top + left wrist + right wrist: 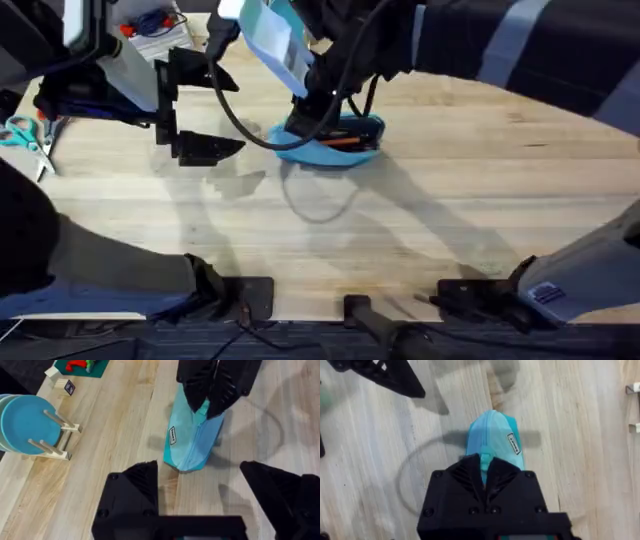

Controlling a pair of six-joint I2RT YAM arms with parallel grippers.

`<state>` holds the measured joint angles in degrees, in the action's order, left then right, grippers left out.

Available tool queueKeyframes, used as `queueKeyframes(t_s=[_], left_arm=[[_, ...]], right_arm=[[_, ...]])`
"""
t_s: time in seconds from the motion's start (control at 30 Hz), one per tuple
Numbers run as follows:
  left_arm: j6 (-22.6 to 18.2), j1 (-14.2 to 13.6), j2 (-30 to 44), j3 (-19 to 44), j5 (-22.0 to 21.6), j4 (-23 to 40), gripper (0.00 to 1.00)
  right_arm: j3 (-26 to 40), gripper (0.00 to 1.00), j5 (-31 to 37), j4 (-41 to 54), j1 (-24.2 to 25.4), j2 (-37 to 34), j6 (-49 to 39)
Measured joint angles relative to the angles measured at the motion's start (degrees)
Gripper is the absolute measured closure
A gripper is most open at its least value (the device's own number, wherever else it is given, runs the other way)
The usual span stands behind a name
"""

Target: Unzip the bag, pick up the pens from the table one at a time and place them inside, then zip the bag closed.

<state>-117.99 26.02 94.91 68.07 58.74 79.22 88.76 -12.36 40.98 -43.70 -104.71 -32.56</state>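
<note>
Near the middle of the table point(480, 200), toward its far side, the bag point(310, 152) stands upright, and my right gripper point(315, 108) sits on top of it. Its jaws are pressed together on the zipper pull point(484, 460), the pale tab pinched between the black fingers. Seen from overhead, the orange pens point(345, 141) lie in the bag's dark mouth. I see no pen loose on the wood, so I judge the step in hand to be the closing of the zip. My left gripper point(235, 115) hangs off to the side, well apart from the bag, jaws spread wide and holding nothing. That is the weak point. The fabric is soft and nothing anchors the bag, so a pull on the tab may drag it along the table instead of running the slider. To do this well, I would bring the left jaws down onto the end of the bag that the slider moves away from and pin it there. Then I would draw the right gripper low and straight along the line of the teeth, without lifting, so the tab does not slip out. I would also watch that no pen tip pokes up into the teeth and jams the slider.
</note>
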Motion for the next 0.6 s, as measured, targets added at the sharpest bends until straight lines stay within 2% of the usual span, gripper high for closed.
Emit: queueKeyframes(t_s=[0.6], left_arm=[[0.0,0.0,0.0,0.0,0.0,0.02,0.006]], right_arm=[[0.47,0.97,0.62,3.75,0.0,-0.02,0.02]])
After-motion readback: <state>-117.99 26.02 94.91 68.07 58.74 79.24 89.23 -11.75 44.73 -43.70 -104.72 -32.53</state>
